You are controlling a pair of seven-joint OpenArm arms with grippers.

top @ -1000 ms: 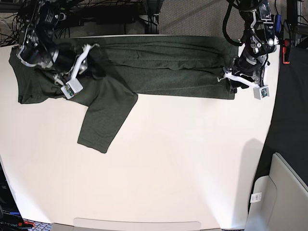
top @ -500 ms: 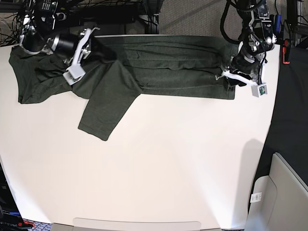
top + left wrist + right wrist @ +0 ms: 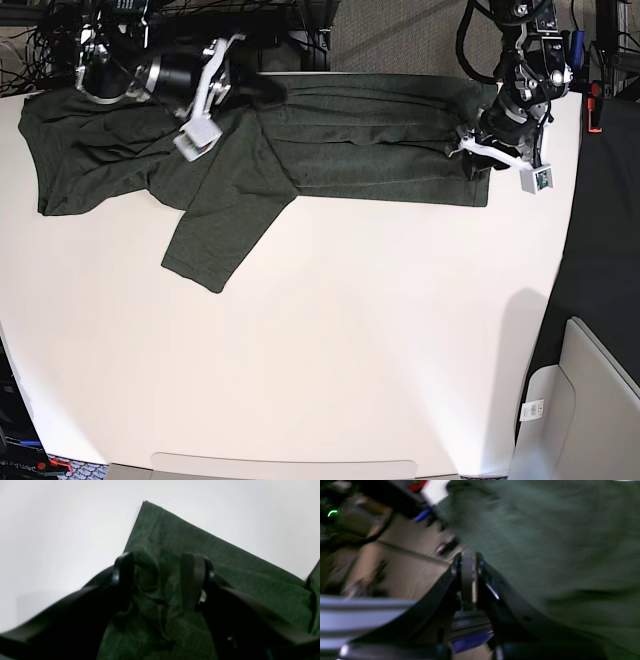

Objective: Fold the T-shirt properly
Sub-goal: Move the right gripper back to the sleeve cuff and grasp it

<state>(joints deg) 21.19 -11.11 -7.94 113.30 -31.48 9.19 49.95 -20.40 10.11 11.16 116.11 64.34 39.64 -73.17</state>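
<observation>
The dark olive T-shirt lies stretched along the back of the white table, with one sleeve hanging toward the front. At its right end my left gripper hovers part open above the fabric. In the left wrist view that cloth lies below the two black fingers. My right gripper is at the shirt's back edge, left of the middle. The right wrist view is blurred. There its fingertips stand pressed together with no cloth seen between them, and the shirt lies beside them.
Cables and dark equipment crowd the space behind the table. A red object sits off the right edge, and a grey bin stands at the lower right. Bare white tabletop spreads in front of the shirt.
My right arm swept right and back, from the shirt's left shoulder area to its back edge. My left gripper shifted slightly back above the shirt's right end.
</observation>
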